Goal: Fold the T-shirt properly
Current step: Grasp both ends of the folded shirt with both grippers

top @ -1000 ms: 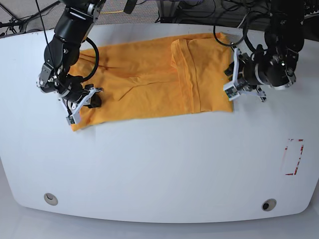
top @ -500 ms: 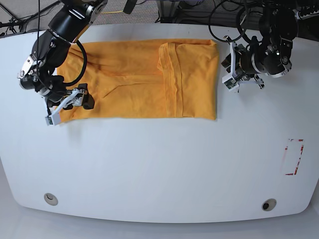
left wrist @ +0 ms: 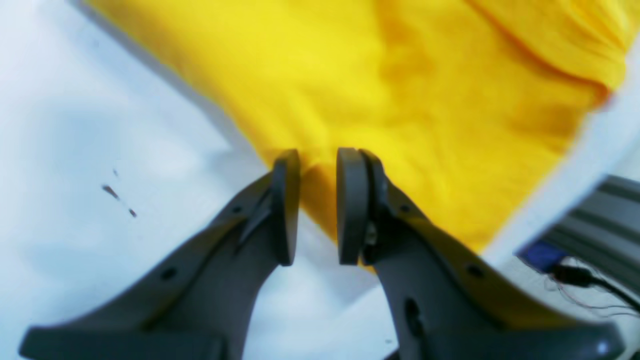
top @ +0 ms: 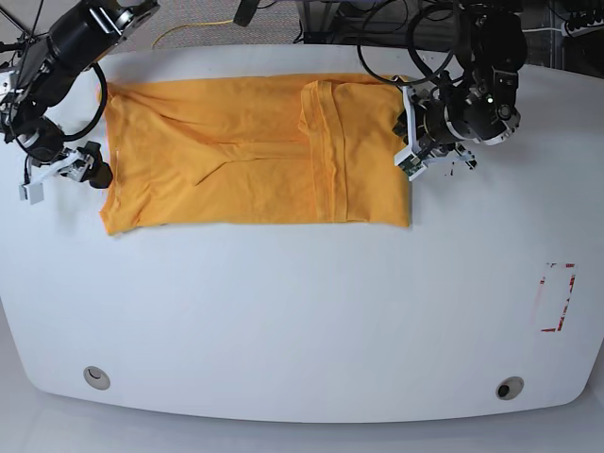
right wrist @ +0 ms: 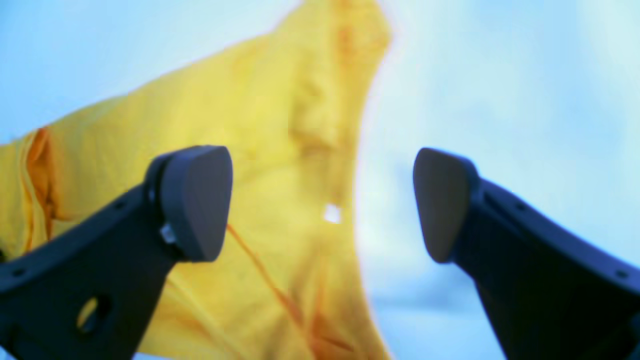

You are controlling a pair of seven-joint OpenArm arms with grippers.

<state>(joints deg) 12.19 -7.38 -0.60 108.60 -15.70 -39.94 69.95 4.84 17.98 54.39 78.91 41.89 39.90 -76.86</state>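
Note:
The orange-yellow T-shirt (top: 236, 160) lies flat across the back of the white table (top: 302, 321), with one side folded over as a panel (top: 359, 151). My right gripper (top: 61, 175) hovers just left of the shirt's left edge. In the right wrist view it (right wrist: 322, 205) is wide open and empty, above a corner of the T-shirt (right wrist: 250, 125). My left gripper (top: 409, 154) is at the shirt's right edge. In its wrist view the left gripper (left wrist: 318, 205) has its pads a narrow gap apart over the T-shirt's (left wrist: 400, 75) hem, and no fabric looks pinched.
A red-marked rectangle (top: 557, 297) sits on the table at the right. Two round holes (top: 95, 377) (top: 510, 388) lie near the front edge. Cables and dark equipment (top: 377, 19) crowd the space behind the table's back edge.
My right gripper dragged the shirt's corner leftward, opened and let go, then drew off to the left. The shirt now lies flat. My left gripper came back in to the right edge.

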